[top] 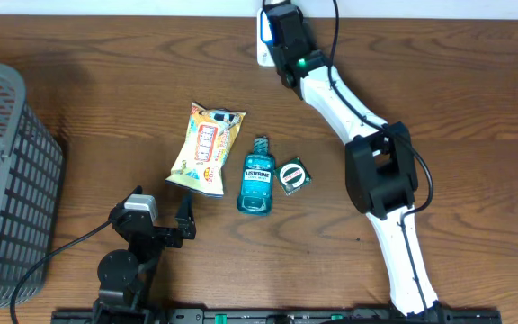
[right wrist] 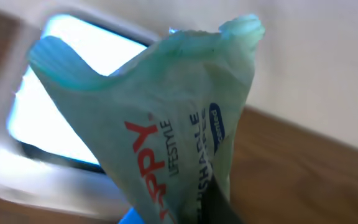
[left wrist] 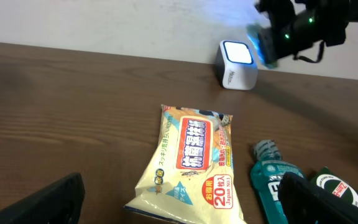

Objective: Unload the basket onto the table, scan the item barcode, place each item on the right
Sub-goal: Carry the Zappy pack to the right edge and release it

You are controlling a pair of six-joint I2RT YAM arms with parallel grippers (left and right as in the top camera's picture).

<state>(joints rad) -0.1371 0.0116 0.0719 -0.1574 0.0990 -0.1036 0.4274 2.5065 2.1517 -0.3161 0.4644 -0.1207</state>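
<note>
My right gripper [top: 281, 31] is shut on a pale green packet [right wrist: 166, 124] with red and blue lettering. It holds the packet up right in front of the white scanner box [top: 263, 47], whose lit window [right wrist: 61, 106] glows behind it. In the left wrist view the scanner [left wrist: 237, 64] stands at the table's back edge, with the packet [left wrist: 263, 46] lit blue beside it. My left gripper [top: 162, 214] rests open near the front edge, nothing between its fingers. One dark finger [right wrist: 219, 205] shows behind the packet.
A yellow wipes pack [top: 207, 148] lies mid-table, just ahead of the left gripper [left wrist: 185, 205]. A teal mouthwash bottle [top: 257, 175] and a small dark green packet [top: 294, 175] lie to its right. A grey basket [top: 7, 180] stands at the left edge.
</note>
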